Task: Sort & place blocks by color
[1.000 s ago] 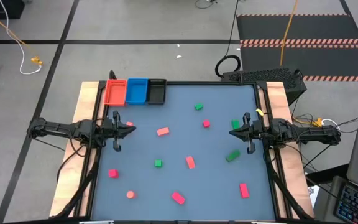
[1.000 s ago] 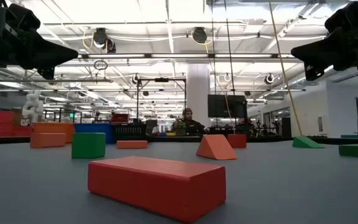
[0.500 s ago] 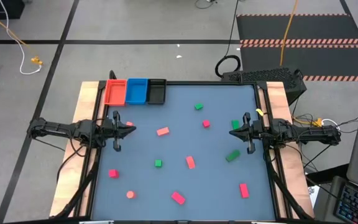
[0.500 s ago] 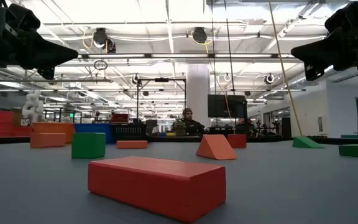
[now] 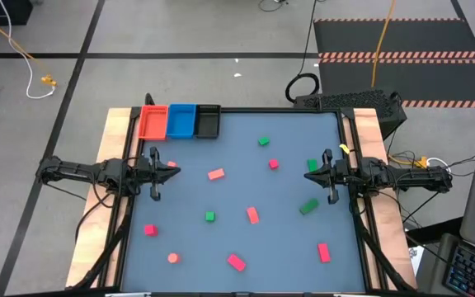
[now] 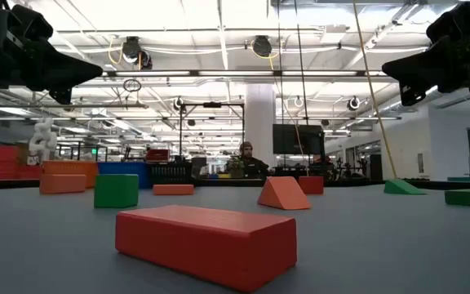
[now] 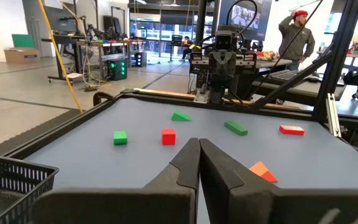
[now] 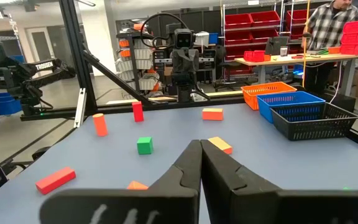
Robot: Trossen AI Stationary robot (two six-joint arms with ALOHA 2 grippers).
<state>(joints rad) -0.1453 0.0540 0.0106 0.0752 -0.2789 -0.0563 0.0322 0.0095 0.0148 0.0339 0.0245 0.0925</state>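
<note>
Both arms are waiting at the bench [image 5: 287, 239] edges: left pincer [image 5: 154, 174] and right pincer [image 5: 329, 176] are closed, empty; blocks [image 5: 252, 215] are lying scattered between them.

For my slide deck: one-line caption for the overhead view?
Both grippers, left and right, wait shut at the table edges, blocks scattered, three trays empty.
</note>
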